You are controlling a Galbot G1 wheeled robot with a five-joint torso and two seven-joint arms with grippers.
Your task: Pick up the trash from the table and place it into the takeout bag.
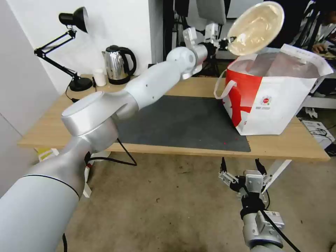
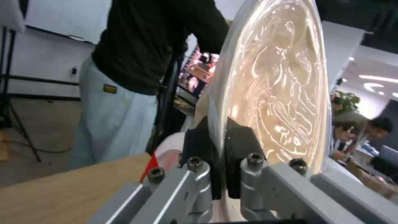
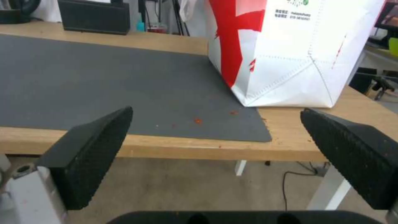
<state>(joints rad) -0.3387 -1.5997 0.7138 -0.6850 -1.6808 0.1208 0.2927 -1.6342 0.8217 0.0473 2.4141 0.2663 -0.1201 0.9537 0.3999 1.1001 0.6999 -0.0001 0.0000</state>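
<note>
At upper right of the head view, the left gripper [image 1: 228, 41] is clenched on the rim of the tilted beige paper bowl [image 1: 256, 27], evidently for tipping into the foil-lined white-and-red takeout bag [image 1: 269, 105] below, while the right gripper [image 1: 241, 167] idles spread at bottom.

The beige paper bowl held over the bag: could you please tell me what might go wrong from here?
The left gripper pinches only the rim of the beige paper bowl, held tilted on edge, so it might slip or swing. It hangs above the near-left edge of the white and red takeout bag; released now, it could catch the bag's rim and tumble onto the wooden table.
</note>
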